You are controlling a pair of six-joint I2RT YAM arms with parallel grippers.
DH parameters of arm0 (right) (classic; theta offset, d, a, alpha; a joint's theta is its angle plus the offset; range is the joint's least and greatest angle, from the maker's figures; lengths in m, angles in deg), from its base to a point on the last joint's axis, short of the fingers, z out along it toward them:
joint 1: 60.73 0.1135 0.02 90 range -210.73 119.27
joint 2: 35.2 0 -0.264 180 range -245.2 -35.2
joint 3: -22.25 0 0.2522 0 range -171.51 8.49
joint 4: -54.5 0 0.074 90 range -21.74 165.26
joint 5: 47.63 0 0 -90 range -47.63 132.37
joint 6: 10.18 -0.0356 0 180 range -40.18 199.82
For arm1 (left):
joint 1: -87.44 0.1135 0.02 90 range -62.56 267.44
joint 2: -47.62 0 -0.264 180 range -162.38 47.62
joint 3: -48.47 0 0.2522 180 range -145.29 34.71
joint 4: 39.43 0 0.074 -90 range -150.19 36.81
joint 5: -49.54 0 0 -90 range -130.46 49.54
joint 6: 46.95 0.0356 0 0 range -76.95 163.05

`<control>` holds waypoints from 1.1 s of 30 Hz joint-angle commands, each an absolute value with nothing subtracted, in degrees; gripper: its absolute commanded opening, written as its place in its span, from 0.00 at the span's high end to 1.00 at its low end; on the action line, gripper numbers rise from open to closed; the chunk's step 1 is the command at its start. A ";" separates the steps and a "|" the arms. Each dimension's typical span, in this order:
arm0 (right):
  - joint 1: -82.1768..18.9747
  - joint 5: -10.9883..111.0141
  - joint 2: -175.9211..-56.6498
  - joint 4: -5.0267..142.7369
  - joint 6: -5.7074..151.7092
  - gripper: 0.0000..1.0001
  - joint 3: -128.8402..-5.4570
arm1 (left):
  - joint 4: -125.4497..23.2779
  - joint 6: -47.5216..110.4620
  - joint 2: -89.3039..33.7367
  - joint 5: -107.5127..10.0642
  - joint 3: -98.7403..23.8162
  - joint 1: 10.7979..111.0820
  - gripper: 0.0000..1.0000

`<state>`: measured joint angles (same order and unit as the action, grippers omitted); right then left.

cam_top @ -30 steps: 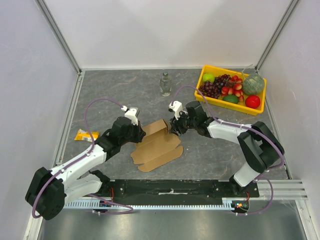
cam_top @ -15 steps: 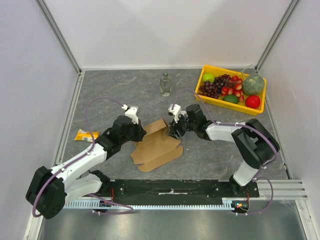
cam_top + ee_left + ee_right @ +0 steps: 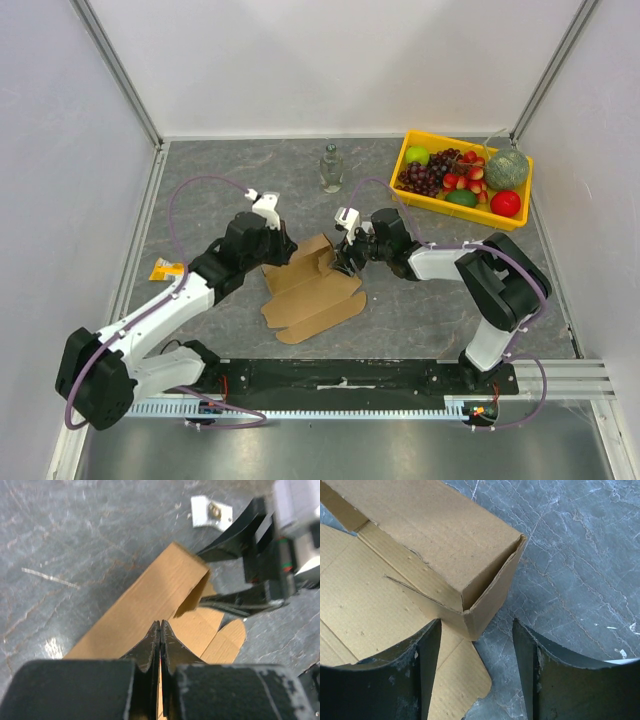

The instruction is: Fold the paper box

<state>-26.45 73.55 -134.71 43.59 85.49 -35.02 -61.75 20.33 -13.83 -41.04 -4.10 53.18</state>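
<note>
Left gripper (image 3: 281, 248) has pushed up and in toward mid-frame, and the right gripper (image 3: 346, 258) has slid left, jaws spreading. One side wall of the paper box (image 3: 312, 290), lying centre-frame on the table (image 3: 200, 180), is standing up, so the fold looks underway. Right jaws gape wide, straddling that wall's corner and gripping nothing. Left jaws are pressed fully together in the air above the box; whether they nip card, I can't tell.

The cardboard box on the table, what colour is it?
The corrugated cardboard box is plain brown, unprinted; the right wrist view shows it best.
</note>
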 commanded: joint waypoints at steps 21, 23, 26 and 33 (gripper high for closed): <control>-26.36 74.80 -135.75 38.64 87.11 0.31 -36.25 | -58.11 27.84 -42.28 -42.66 -26.37 59.49 0.89; -26.36 74.72 -135.66 38.64 87.02 0.30 -36.25 | -58.37 27.84 -44.04 -43.53 -27.34 59.49 0.88; -26.36 74.63 -135.58 38.12 86.76 0.29 -36.16 | -58.29 27.67 -46.33 -46.16 -28.48 59.58 0.88; -26.45 72.70 -136.10 35.83 85.44 0.27 -35.99 | -57.93 27.58 -49.85 -52.32 -29.28 59.49 0.89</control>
<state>-26.45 73.57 -135.45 40.38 85.79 -35.04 -59.85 26.03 -48.69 -47.40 -27.49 59.45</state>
